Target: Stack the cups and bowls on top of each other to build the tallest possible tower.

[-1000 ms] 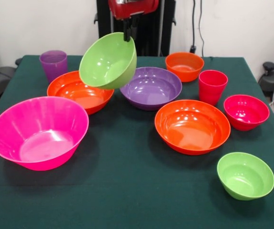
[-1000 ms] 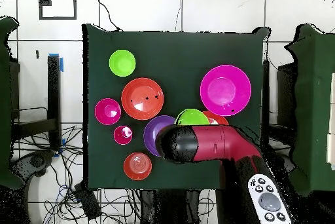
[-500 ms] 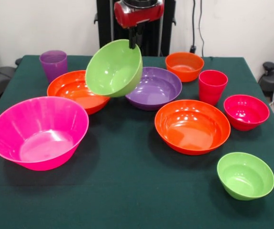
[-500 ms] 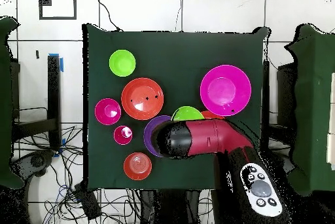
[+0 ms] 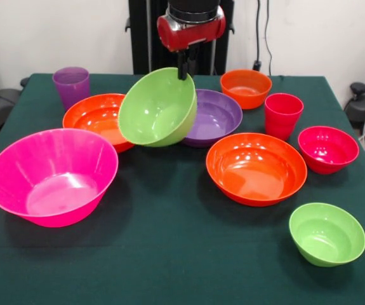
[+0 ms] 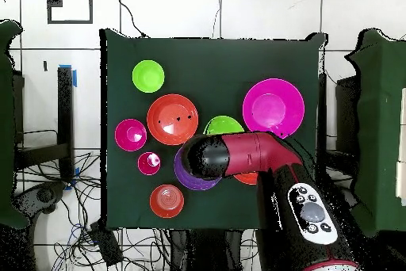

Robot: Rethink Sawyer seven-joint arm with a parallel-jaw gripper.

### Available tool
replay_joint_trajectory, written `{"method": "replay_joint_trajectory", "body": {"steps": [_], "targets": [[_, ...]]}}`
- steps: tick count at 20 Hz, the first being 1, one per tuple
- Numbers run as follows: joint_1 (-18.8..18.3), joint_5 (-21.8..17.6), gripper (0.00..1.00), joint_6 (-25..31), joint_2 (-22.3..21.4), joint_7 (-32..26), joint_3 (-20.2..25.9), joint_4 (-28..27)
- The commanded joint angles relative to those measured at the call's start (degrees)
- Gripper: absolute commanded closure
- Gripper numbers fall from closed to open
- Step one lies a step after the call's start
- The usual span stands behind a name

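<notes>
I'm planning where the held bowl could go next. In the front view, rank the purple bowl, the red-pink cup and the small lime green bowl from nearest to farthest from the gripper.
1. Purple bowl: just below the gripper, partly behind the held green bowl.
2. Red-pink cup: farther right, mid-table.
3. Small lime green bowl: front right corner, farthest.

arm point(image 5: 191, 25) – red and black, reaching down from above | gripper point(image 5: 183, 71) – clamped on a bowl rim
</notes>
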Motion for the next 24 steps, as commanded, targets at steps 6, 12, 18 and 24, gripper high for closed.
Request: {"method": "replay_joint_trajectory", "body": {"steps": [6, 12, 18, 24], "targets": [[2.2, -5.6, 1.0, -3.0, 2.1, -2.3, 4.2, -9.0], [2.5, -6.0, 1.0, -3.4, 2.1, -2.1, 4.5, -10.3], [1.4, -5.8, 1.0, -3.2, 1.6, -3.6, 6.1, -10.5], [1.5, -6.8, 1.0, -3.8, 2.5, -3.4, 6.6, -10.6]]}}
